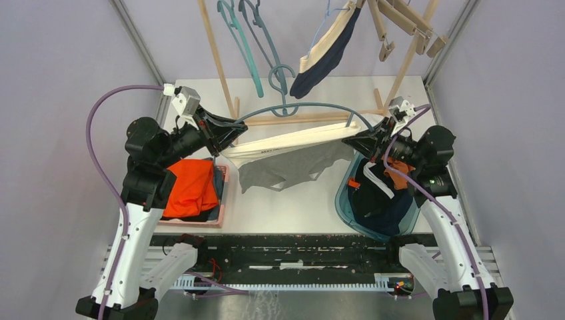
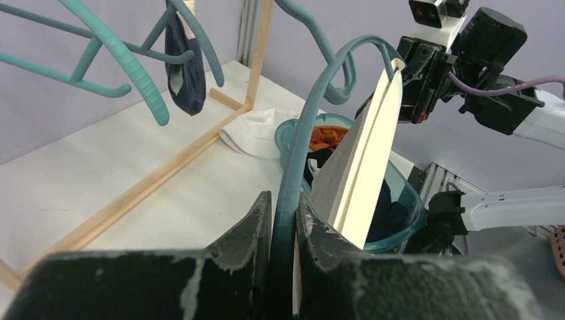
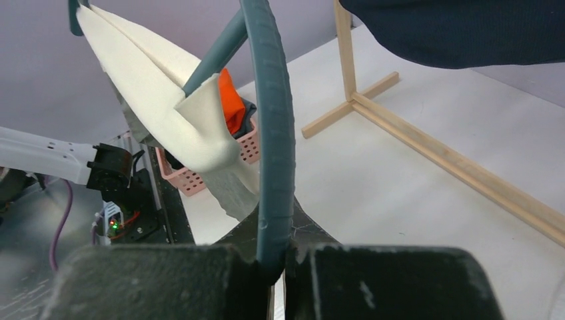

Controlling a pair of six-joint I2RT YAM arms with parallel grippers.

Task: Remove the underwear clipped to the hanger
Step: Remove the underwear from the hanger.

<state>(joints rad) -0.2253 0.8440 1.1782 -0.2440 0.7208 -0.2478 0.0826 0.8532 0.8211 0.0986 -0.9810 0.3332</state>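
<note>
A grey-teal hanger (image 1: 303, 105) hangs level between my two arms above the table. A cream-banded grey underwear (image 1: 288, 155) is stretched along it and sags below. My left gripper (image 1: 230, 131) is shut on the hanger's left end; in the left wrist view the bar (image 2: 293, 167) runs between the closed fingers (image 2: 256, 220), with the cream underwear (image 2: 366, 167) beside it. My right gripper (image 1: 354, 137) is shut on the right end, where the bar (image 3: 273, 100) passes between its jaws and the underwear (image 3: 166, 100) trails off. A navy and cream underwear (image 1: 326, 47) hangs higher on the rack.
A pink tray (image 1: 223, 200) holding a bright-orange folded cloth (image 1: 193, 187) sits under the left arm. A teal bin (image 1: 343, 200) with dark garments lies under the right arm. Teal hangers (image 1: 243, 40) and wooden clip hangers (image 1: 400, 27) hang from the wooden rack (image 1: 216, 60).
</note>
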